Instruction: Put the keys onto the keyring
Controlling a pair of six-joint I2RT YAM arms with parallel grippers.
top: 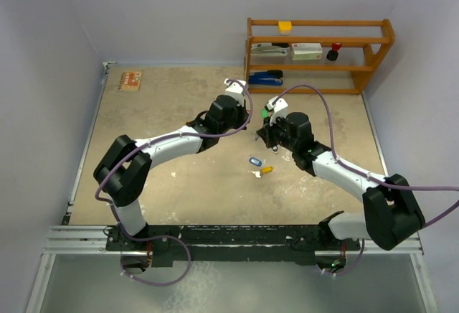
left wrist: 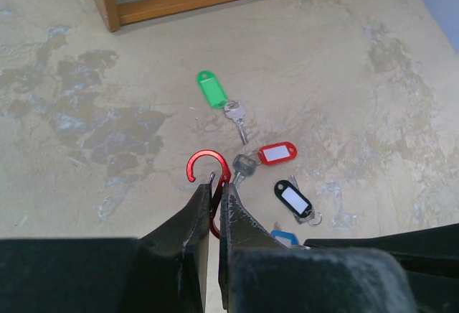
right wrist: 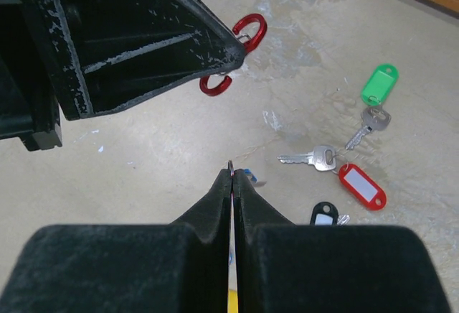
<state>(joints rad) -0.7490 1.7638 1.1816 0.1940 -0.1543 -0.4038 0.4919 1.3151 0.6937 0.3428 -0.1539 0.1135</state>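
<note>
Left wrist view: my left gripper (left wrist: 217, 184) is closed tight on the red keyring (left wrist: 208, 153), whose open hook pokes up past the tips. The keys lie on the table (left wrist: 344, 54) ahead and to the right of the jaws. The green-tag key (left wrist: 211, 89) is farthest ahead. The red-tag key (left wrist: 276, 153) is closer, its silver head just right of the hook. The black-tag key (left wrist: 292, 199) is off to the right.

Right wrist view: my right gripper (right wrist: 234, 178) is fully closed. A thin sliver shows at the tips, but I can't tell if anything is pinched. A blue tag (right wrist: 246, 176) peeks out just beside them. Top view: a yellow tag (top: 266, 170) lies next to the blue one, between the arms.
</note>
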